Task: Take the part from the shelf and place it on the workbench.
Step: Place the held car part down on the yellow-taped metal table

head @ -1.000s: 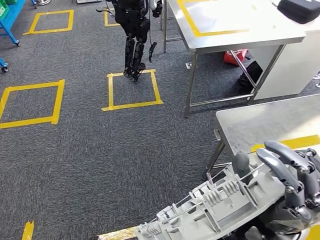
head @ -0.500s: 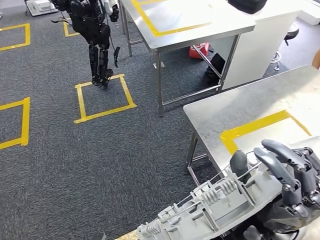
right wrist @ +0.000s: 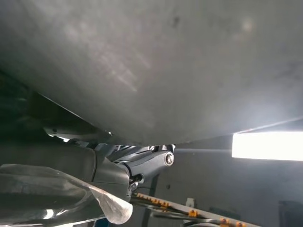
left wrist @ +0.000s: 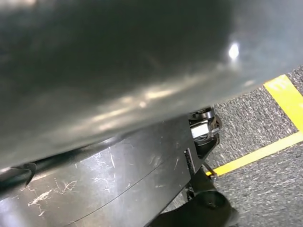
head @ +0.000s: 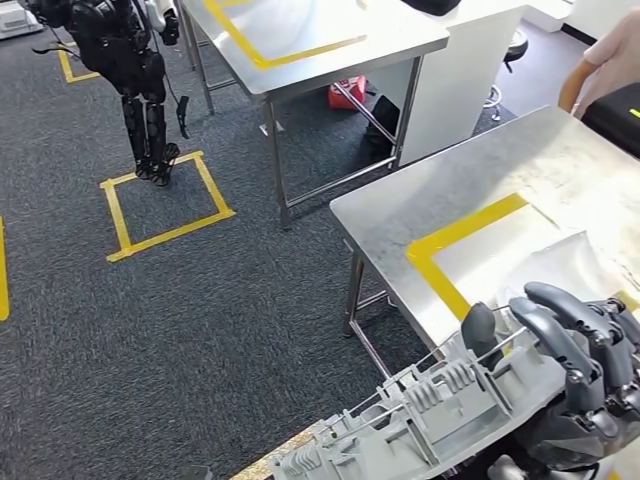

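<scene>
The right hand [head: 581, 375] holds the part [head: 423, 410], a long grey moulded piece with ribs and clips, its dark fingers [head: 562, 340] curled over the top edge at the piece's near end and a thumb-like pad pressed against its face. From that hand the part runs away towards the robot's left and a little downward, so its long axis lies across the body and its free end hangs out over the carpet, well clear of any support. The left hand cannot be made out: its wrist view gives a smooth grey surface close against the lens, probably the part's underside, so whether it is helping to carry the load cannot be told. The workbench [head: 483, 185] lies just ahead of the right hand and partly beneath it, with a yellow tape outline [head: 453, 240] marking a bay on its steel top. The held end is thus already over the bench corner, while most of the length lies off its edge. The coming placement seems to turn on swinging that free end round to the right, so the long axis lies along the bench inside the tape. The right hand is the nearer to the bay. Beyond the bench's far corner a person's arm [head: 604, 60] shows.
</scene>
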Controlling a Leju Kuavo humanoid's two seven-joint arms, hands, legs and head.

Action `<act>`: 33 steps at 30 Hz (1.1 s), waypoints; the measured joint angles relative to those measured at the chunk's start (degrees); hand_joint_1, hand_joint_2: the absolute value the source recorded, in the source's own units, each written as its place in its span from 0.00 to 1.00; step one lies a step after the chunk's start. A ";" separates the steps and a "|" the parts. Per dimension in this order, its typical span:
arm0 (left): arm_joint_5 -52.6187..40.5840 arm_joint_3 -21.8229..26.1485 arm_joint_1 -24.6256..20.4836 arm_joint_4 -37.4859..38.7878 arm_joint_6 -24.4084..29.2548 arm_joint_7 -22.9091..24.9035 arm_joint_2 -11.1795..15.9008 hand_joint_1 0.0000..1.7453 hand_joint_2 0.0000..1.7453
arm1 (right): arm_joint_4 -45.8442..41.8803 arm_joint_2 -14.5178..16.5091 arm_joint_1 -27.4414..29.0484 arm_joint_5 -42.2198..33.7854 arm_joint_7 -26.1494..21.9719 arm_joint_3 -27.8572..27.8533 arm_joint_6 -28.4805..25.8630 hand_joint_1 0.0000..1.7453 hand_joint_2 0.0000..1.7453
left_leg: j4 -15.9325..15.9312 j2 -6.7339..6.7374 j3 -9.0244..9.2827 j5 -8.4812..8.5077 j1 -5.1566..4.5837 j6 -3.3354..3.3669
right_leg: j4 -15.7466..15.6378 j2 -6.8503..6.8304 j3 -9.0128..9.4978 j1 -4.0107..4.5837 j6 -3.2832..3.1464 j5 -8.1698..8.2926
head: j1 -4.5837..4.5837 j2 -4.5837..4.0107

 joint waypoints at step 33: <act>0.55 0.03 1.11 0.01 1.51 -0.33 0.68 0.00 0.00 | -0.06 0.02 0.65 0.03 0.20 0.08 0.00 1.00 1.00 | 0.10 1.00 -0.47 0.46 0.13 -0.85 | -2.43 0.24 1.63 0.22 -0.57 -0.36 | 0.08 0.05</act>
